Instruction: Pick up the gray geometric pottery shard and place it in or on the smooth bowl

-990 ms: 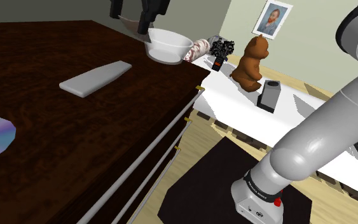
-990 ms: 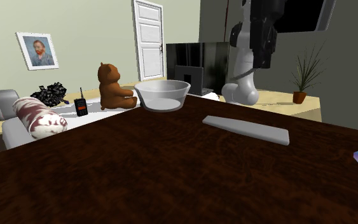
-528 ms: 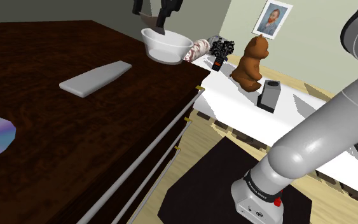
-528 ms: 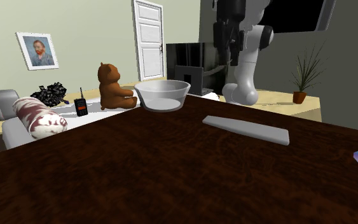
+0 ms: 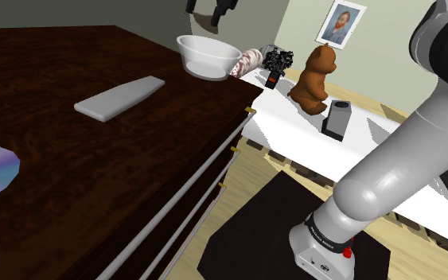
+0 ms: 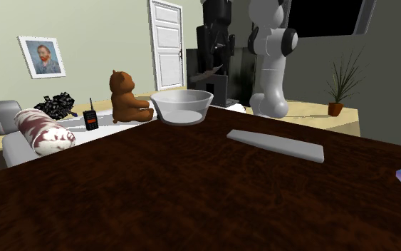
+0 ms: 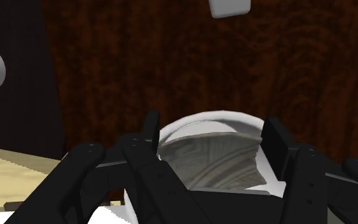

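The gripper was moved over the bowl, at its 12 o'clock; the shard, clasped by the fingers, should be lowered before release.

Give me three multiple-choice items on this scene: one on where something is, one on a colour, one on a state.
1. Where is the pottery shard?
A. held in the pincer above the bowl
B. resting inside the bowl
C. lying beside the bowl

2. What colour is the teddy bear?
A. white
B. brown
C. blue

3. What state is the pincer in?
A. open and empty
B. shut on nothing
C. shut on the pottery shard

Answers:
1 A: the wrist view shows the pottery shard between the fingers with the bowl below it.
2 B: the teddy bear's fur is brown in both exterior views.
3 C: both fingers clasp the pottery shard's edges.
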